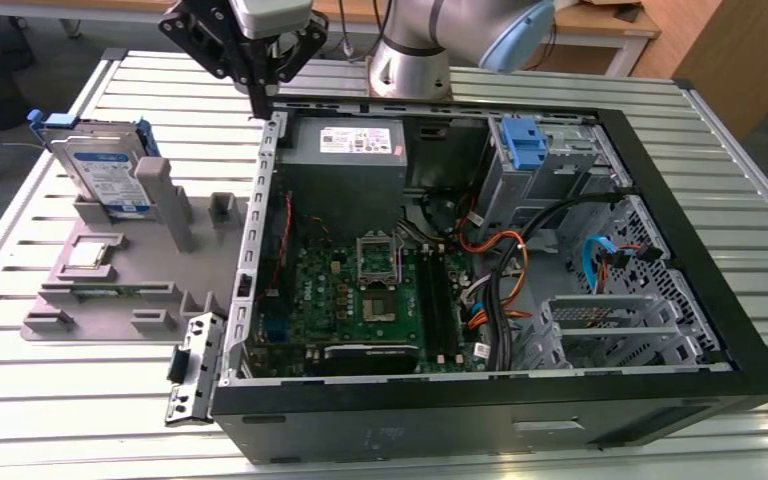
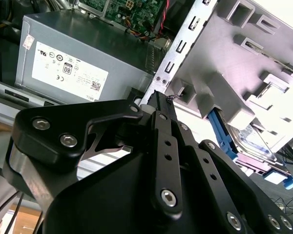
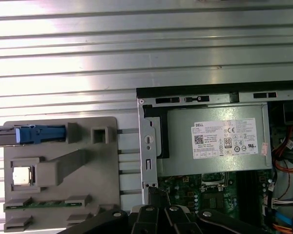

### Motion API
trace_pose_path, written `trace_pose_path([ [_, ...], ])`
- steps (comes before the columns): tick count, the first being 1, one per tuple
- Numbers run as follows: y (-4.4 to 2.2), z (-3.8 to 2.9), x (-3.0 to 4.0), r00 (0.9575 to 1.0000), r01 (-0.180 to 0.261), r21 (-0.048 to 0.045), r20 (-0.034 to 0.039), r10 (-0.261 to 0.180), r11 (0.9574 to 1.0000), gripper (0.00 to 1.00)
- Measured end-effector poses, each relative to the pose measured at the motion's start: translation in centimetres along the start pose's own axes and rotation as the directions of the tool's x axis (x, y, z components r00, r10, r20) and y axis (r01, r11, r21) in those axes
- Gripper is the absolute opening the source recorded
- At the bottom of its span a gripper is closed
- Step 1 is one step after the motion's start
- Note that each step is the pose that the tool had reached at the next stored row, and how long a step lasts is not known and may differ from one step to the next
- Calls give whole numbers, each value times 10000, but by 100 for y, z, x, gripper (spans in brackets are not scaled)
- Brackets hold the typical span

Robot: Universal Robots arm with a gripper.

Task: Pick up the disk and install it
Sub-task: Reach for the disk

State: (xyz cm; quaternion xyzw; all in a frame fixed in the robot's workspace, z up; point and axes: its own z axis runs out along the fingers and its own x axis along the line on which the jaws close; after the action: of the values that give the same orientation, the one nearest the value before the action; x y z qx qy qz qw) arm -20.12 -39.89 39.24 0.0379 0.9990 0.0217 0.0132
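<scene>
The disk (image 1: pixel 101 172) stands on edge in the grey fixture (image 1: pixel 117 290) on the desk (image 1: pixel 64 400), at ten o'clock in the exterior view, likely so it can be gripped from above. The gripper (image 1: pixel 263 105) hovers at eleven o'clock over the computer case (image 1: pixel 491 410) rim, its fingers (image 2: pixel 161 126) clenched on nothing.

The silver-grey arm (image 1: pixel 408 60) stands upright, with a blue-capped joint bending off near the top. Its black claw (image 1: pixel 261 104) hangs out to the exterior view's left and points straight down. The fingers are drawn together into one narrow tip with nothing between them. In the second wrist view the linkages narrow to the claw (image 2: pixel 157 97) tip.
</scene>
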Motion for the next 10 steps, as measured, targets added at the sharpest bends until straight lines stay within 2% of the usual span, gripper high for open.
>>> trace_pose_path([
  [5,-3,0,35,10000,1,1,0,-1,10000,10],
  [10,-8,2,101,10000,1,0,0,-1,10000,10],
])
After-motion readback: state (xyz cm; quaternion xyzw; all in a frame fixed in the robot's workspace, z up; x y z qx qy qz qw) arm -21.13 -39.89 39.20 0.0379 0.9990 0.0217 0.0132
